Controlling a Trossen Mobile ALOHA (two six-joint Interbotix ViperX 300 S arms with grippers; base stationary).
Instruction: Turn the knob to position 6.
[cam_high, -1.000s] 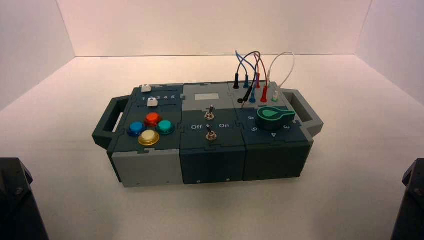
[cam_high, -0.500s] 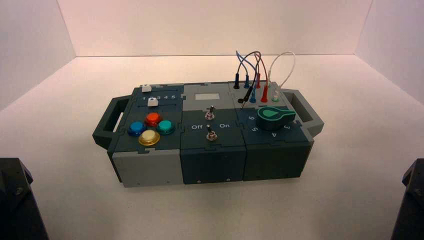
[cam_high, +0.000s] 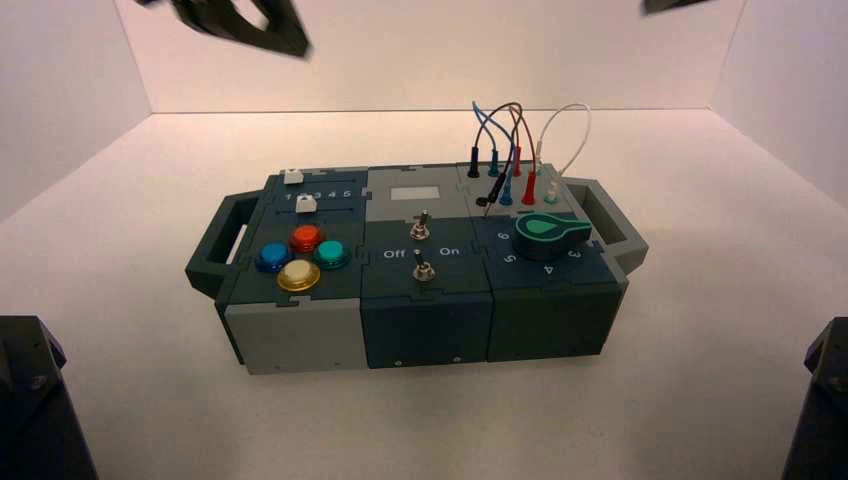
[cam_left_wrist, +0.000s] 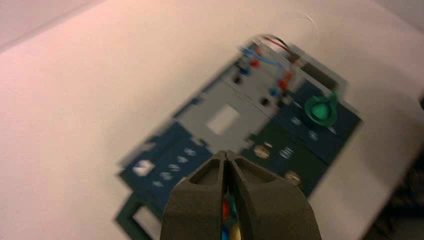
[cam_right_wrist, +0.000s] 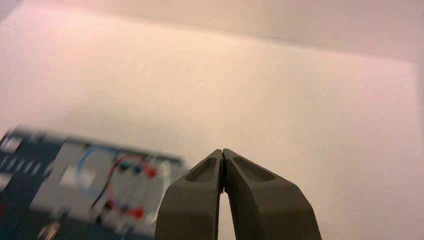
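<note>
Both pincers (cam_left_wrist: 226, 156) (cam_right_wrist: 223, 154) now in high view, clenched, above pale tabletop (cam_high: 430, 420), near white walls (cam_high: 430, 50).

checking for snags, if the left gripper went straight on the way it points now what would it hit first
Probably the box, around the grey panel with the pale rectangle, ahead of the left gripper's closed fingertips; depth is unclear.
</note>
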